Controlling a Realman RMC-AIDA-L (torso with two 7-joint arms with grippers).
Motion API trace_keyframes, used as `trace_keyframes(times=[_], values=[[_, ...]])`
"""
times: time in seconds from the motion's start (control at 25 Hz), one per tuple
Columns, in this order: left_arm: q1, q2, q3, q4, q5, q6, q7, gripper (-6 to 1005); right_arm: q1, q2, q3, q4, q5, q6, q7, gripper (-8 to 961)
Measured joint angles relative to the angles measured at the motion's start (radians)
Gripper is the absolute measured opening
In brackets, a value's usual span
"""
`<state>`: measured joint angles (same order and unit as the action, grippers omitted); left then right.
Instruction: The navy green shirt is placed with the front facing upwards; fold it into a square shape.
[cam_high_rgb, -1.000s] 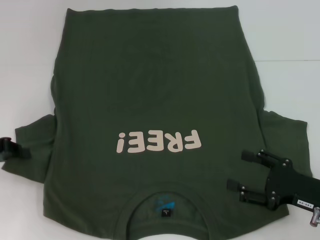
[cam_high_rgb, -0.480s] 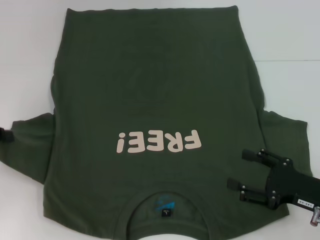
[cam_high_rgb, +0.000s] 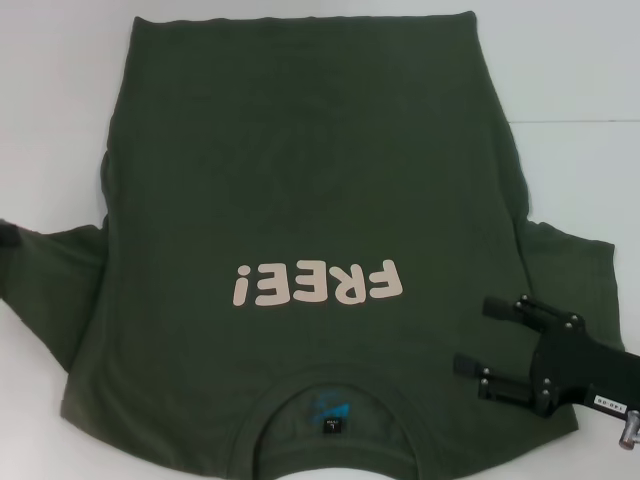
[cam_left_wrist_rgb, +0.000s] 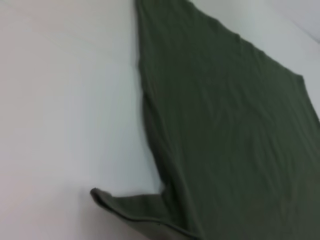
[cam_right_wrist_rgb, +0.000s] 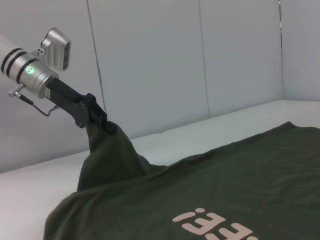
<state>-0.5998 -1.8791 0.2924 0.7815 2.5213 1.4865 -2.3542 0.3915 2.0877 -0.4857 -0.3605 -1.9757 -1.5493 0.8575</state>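
Note:
The navy green shirt (cam_high_rgb: 310, 180) lies face up on the white table, with its collar (cam_high_rgb: 330, 385) toward me and the pale "FREE!" lettering (cam_high_rgb: 318, 283) on the chest. My left gripper (cam_right_wrist_rgb: 102, 124) shows in the right wrist view, shut on the shirt's left sleeve (cam_right_wrist_rgb: 107, 155) and holding it up off the table. In the head view that sleeve (cam_high_rgb: 50, 270) stretches to the left edge and the gripper itself is out of view. My right gripper (cam_high_rgb: 485, 338) is open and hovers over the shirt's right shoulder, by the right sleeve (cam_high_rgb: 565, 270). The left wrist view shows the shirt's side (cam_left_wrist_rgb: 225, 125).
The white table (cam_high_rgb: 570, 60) surrounds the shirt, with bare surface at the far left and far right. Pale wall panels (cam_right_wrist_rgb: 150, 60) stand behind the table in the right wrist view.
My left gripper has moved left out of the head view, pulling the left sleeve outward. The shirt's near left corner has slid left. The right gripper has stayed in place.

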Motion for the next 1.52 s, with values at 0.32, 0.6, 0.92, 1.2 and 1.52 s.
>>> trace_keyframes(times=[0.32, 0.6, 0.92, 1.2, 1.52], values=[[-0.01, -0.003, 0.002, -0.005, -0.05, 0.016, -0.003, 52, 0.001, 0.0, 0.006, 0.0, 0.0, 0.0, 0.0, 891], [-0.017, -0.032, 0.013, -0.007, -0.124, 0.037, -0.008, 51, 0.001, 0.001, 0.006, 0.0, 0.0, 0.0, -0.001, 891], [-0.023, -0.1, 0.042, -0.008, -0.147, 0.033, 0.013, 51, 0.003, 0.002, 0.009, 0.006, 0.0, 0.008, -0.006, 890], [-0.031, -0.171, 0.076, -0.014, -0.149, -0.015, 0.043, 52, 0.003, 0.001, 0.009, 0.008, 0.0, 0.008, -0.008, 890], [-0.032, -0.24, 0.11, -0.05, -0.168, -0.096, 0.062, 60, 0.004, 0.002, 0.009, 0.008, 0.0, 0.007, -0.007, 891]])
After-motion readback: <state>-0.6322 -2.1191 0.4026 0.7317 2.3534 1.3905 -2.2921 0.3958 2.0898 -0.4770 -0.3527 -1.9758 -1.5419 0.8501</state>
